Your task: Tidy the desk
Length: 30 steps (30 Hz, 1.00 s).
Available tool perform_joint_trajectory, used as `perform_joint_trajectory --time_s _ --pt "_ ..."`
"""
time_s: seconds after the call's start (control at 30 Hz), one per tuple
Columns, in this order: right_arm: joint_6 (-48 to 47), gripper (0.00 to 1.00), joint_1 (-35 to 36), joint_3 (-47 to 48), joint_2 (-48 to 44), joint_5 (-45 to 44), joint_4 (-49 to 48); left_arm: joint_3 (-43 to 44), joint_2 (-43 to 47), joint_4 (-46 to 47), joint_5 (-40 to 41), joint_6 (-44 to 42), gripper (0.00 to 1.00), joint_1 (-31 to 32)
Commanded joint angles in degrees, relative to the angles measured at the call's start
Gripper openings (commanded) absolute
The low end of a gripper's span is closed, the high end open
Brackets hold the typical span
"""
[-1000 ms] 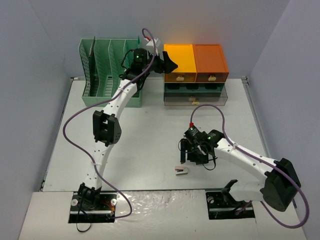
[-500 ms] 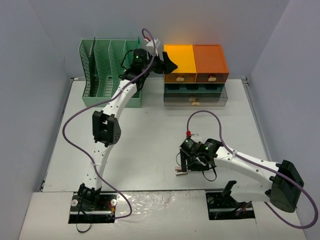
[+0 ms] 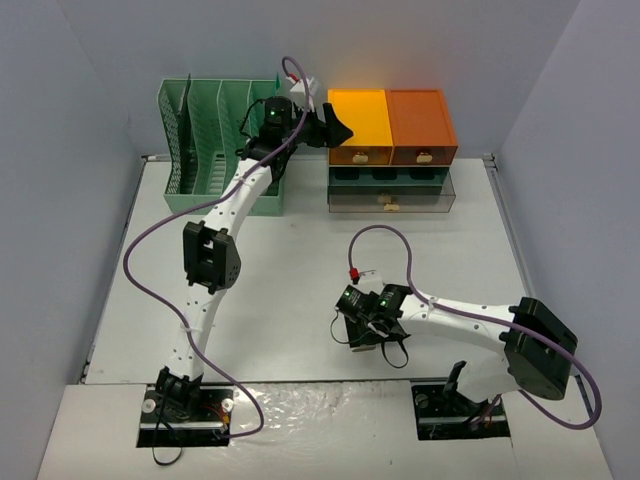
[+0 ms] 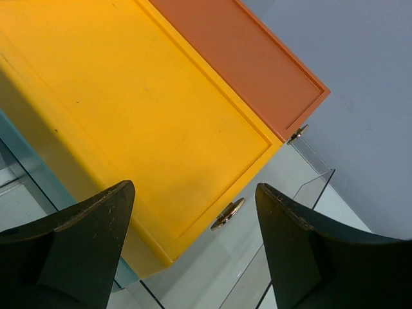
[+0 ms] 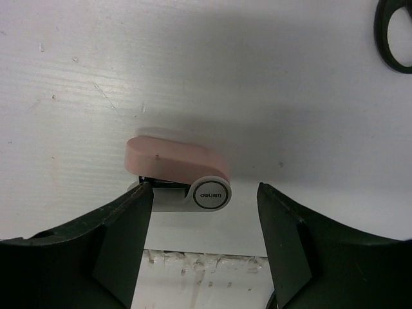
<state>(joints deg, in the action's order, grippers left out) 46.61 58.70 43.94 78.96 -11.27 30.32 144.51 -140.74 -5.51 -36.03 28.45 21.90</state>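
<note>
The desk [image 3: 290, 260] is a large off-white tabletop. A small pink-and-white stapler [image 5: 177, 172] lies on it near the front edge; in the top view my right gripper [image 3: 360, 335] covers it. In the right wrist view this gripper [image 5: 205, 192] is open and low over the desk, its fingers straddling the stapler's hinged end without touching it. My left gripper [image 3: 335, 128] is open and empty, held high at the back over the yellow drawer [image 4: 141, 103], just before its small metal handle [image 4: 226, 214].
An orange-and-yellow drawer unit [image 3: 420, 125] on clear trays stands at the back right. A mint-green file rack [image 3: 210, 140] stands at the back left. The desk's taped front edge [image 5: 212, 257] lies just in front of the stapler. A dark curved piece [image 5: 393, 38] shows at upper right.
My right gripper has moved left and toward the front edge until it stands over the stapler, which it now hides from the top view. The left arm has not moved.
</note>
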Motion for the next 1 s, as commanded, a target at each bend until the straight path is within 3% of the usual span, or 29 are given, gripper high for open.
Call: perform_joint_trajectory --time_s 0.0,0.47,0.97 --pt "0.07 0.63 0.45 1.03 -1.05 -3.78 0.0 -1.07 2.58 -6.61 0.18 -0.67 0.73 -1.08" --pt "0.95 0.65 2.37 0.72 -10.37 1.23 5.38 -1.68 2.93 -6.79 0.08 -0.85 0.73 -1.68" --pt "1.1 0.65 5.88 0.05 -8.03 -1.02 9.48 -1.77 3.0 -6.63 0.15 -0.67 0.73 -1.51"
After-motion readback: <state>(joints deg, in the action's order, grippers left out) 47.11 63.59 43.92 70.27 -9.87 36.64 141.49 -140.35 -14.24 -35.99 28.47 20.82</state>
